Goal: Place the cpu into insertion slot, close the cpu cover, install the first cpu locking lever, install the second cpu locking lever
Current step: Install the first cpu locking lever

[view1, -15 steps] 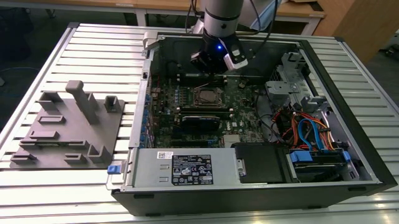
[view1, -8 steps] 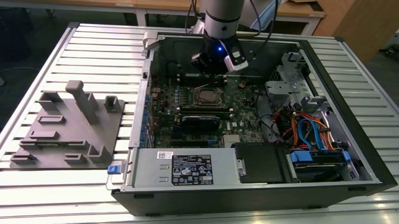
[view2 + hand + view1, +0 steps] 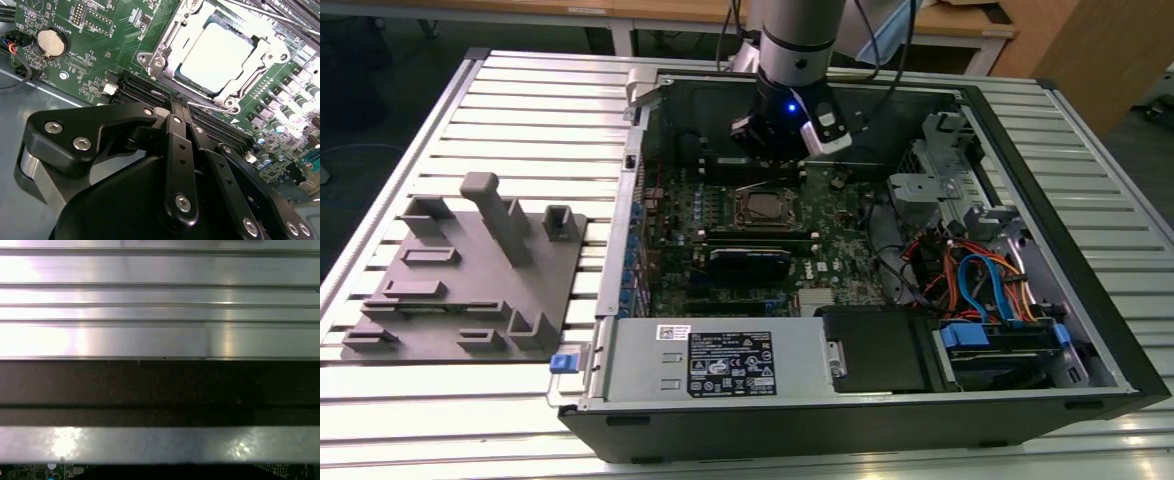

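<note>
Uneven overhead light is recorded in the exterior view. Glare is thrown off the slatted table (image 3: 454, 400) along its near edge, and the computer case (image 3: 854, 425) interior is left shadowed. In the second wrist view the cpu (image 3: 215, 55) is washed out white. In the first wrist view bright patches are noted on the ribbed metal surface (image 3: 160, 335).

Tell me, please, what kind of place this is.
Probably a robotics lab or test workshop. An open computer case stands on a ribbed metal table, a robot arm reaches down over its green circuit board, and a grey holder tray lies beside the case; wooden desks stand behind.
</note>
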{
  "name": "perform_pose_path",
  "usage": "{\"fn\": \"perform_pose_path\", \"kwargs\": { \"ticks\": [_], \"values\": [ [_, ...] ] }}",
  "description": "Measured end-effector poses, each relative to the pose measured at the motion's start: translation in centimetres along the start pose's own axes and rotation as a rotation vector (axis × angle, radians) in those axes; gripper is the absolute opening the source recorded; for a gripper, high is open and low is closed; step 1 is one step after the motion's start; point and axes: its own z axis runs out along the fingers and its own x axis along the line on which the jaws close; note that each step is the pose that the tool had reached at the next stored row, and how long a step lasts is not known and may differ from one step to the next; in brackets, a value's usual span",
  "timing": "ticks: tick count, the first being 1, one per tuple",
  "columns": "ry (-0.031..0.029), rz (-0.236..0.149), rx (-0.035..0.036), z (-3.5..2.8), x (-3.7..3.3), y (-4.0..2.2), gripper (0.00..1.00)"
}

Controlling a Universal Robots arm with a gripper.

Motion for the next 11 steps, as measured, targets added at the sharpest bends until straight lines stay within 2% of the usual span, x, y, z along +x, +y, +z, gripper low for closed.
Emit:
{"fn": "perform_pose_path", "kwargs": {
  "ticks": [6, 11],
  "values": [
    [-0.0002, 0.000, -0.0005, 0.06, -0.04, 0.00, 0.10],
    [-0.0002, 0.000, -0.0003, 0.38, -0.19, -0.02, 0.10]
  ]
}}
